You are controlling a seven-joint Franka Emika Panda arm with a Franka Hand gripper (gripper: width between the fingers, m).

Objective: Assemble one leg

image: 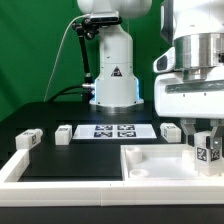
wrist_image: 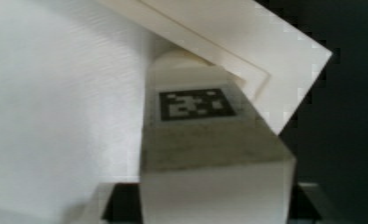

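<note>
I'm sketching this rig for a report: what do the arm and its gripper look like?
The arm is glossy white with rounded, bulbous segments and dark joint seams; a black triangular warning mark sits on its base column, and a dark cable loops down beside it. The gripper is a boxy white and pale-grey block with a black seam.

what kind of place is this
Probably a robotics lab bench: a black table against a green backdrop, a flat white marker board with square tags, and a white robot arm base.

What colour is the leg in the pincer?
White, with a black-and-white square tag; the leg shows best in the wrist view.
</note>
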